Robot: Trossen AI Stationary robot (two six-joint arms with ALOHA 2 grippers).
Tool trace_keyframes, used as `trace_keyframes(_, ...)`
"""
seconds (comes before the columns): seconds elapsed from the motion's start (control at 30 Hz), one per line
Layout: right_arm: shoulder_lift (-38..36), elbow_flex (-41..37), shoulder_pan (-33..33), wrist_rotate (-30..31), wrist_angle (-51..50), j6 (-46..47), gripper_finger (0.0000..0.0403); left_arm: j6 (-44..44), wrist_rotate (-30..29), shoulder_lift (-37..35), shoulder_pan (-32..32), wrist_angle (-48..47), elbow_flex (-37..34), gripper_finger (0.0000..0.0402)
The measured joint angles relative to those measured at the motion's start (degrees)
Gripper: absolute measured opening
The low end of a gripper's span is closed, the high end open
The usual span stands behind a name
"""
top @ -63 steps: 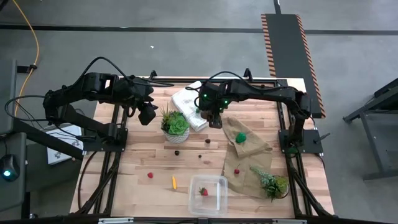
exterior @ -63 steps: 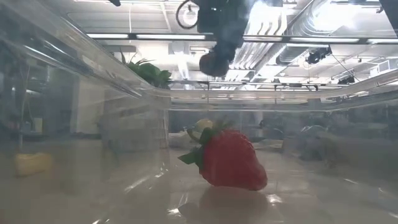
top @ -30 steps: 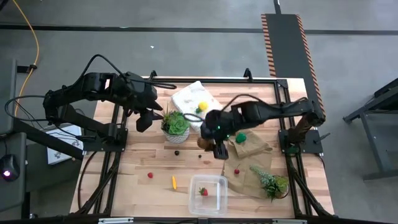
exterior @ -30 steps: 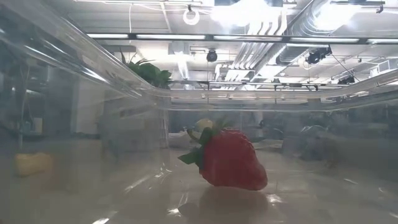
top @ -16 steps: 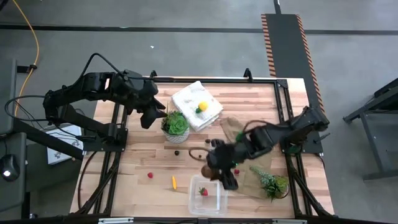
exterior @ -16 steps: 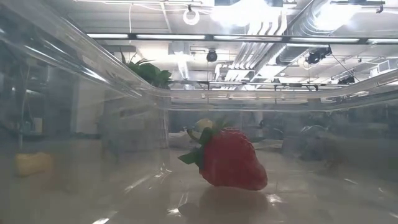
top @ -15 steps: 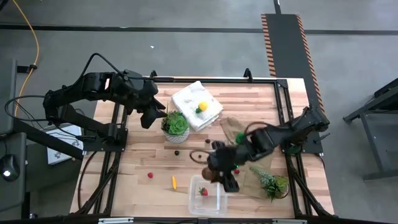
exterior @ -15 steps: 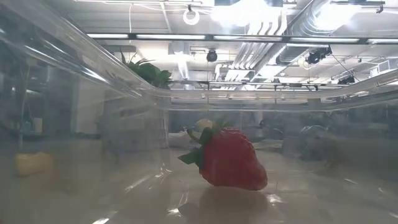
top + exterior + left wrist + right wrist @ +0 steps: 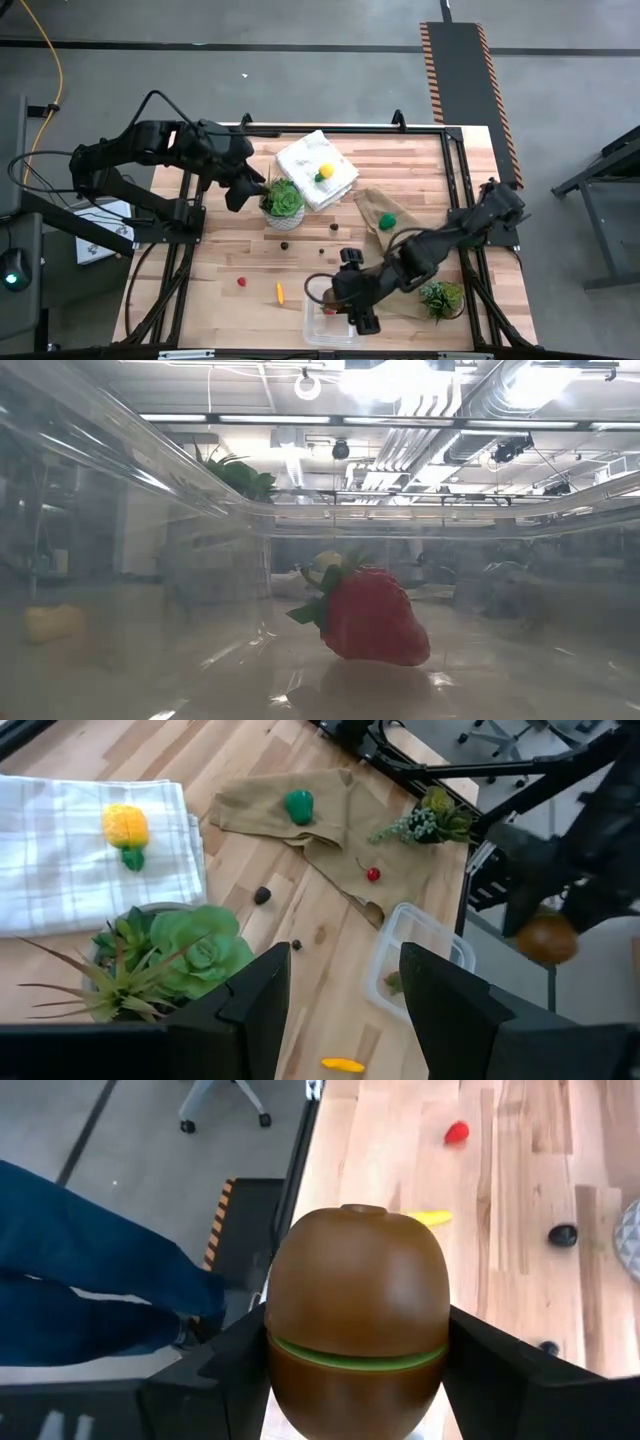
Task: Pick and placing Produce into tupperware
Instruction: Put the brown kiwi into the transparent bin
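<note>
The clear tupperware (image 9: 312, 312) stands at the table's near edge, and a red strawberry (image 9: 370, 615) lies on its floor. Above it my right gripper (image 9: 350, 303) is shut on the brown kiwi (image 9: 355, 1320), also seen in the left wrist view (image 9: 547, 938). My left gripper (image 9: 238, 190) hangs open at the far left beside the potted succulent (image 9: 282, 200). A yellow pineapple (image 9: 326, 171) lies on the white cloth. A green piece (image 9: 386, 221) lies on the brown bag. Dark berries (image 9: 285, 245), a red berry (image 9: 241, 282) and an orange stick (image 9: 280, 292) lie on the wood. My right gripper pinches the kiwi between its two fingers, one on each side (image 9: 275, 1355), about level with the green seam around its middle. The fingers slant down from the table's far right. The kiwi is lifted clear, above the tupperware.
A folded white cloth (image 9: 310, 165) lies at the far middle, and a crumpled brown bag (image 9: 400, 240) at the right. A second succulent (image 9: 440, 297) stands at the near right. A person's blue trouser leg (image 9: 80, 1260) shows beyond the table's near edge.
My right gripper has swung from the middle of the table toward the near edge, carrying the kiwi, and now hangs over the tupperware. Its hold has not changed. The strawberry has stayed where it was.
</note>
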Motion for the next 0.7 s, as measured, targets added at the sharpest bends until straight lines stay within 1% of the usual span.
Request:
trace_keyframes(0.33, 5.77, 0.00, -0.02, -0.11, -0.55, 3.00, 0.0218, 0.29, 0.00, 0.00, -5.40, -0.05, 0.00, 0.0179)
trace_keyframes(0.7, 13.60, -0.02, 0.26, -2.82, -1.25, 7.30, 0.0218, 3.35, -0.06, 0.00, -9.55, -0.17, 0.00, 0.0179)
